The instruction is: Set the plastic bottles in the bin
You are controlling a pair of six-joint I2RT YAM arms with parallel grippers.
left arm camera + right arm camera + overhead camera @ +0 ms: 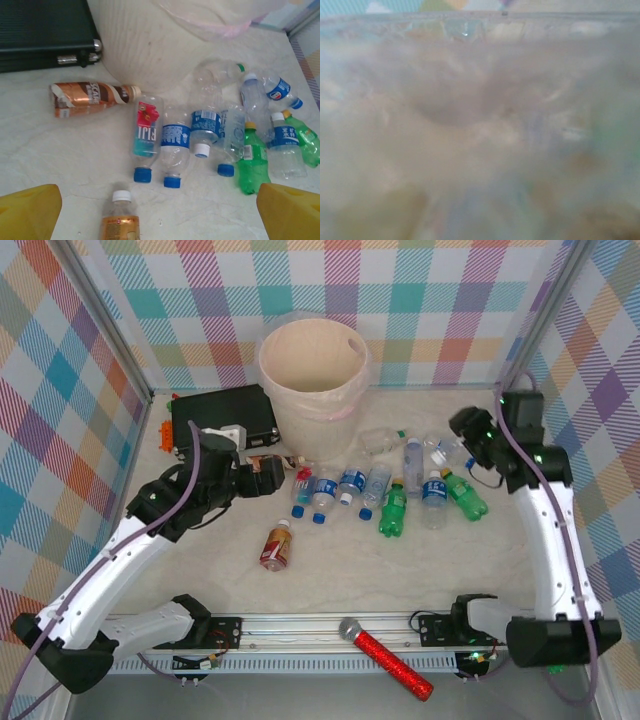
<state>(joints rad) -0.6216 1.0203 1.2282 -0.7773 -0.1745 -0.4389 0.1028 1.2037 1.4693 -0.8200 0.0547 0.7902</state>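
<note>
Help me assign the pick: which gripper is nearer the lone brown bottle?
Left. The left gripper is behind the brown bottle; the right gripper is at the right end of the bottle row.

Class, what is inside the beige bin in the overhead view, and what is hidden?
Inside the bin bare pale wall shows, with a clear liner over the rim; no contents are visible. Its near wall hides the bottom.

The bin (305, 415) is pale beige, and the case (222, 412) to its left is black. Most plastic bottles (350, 487) are clear with blue caps and labels. Two green bottles (393, 510) lie to the right, and a brown-red bottle (277, 545) with a white cap lies nearer. The near microphone (392, 660) is glittery red. The walls (60, 390) carry pastel plaid, and the surface (400, 570) is cream-white. The left pincer (160, 212) has yellow fingers (30, 212).
</note>
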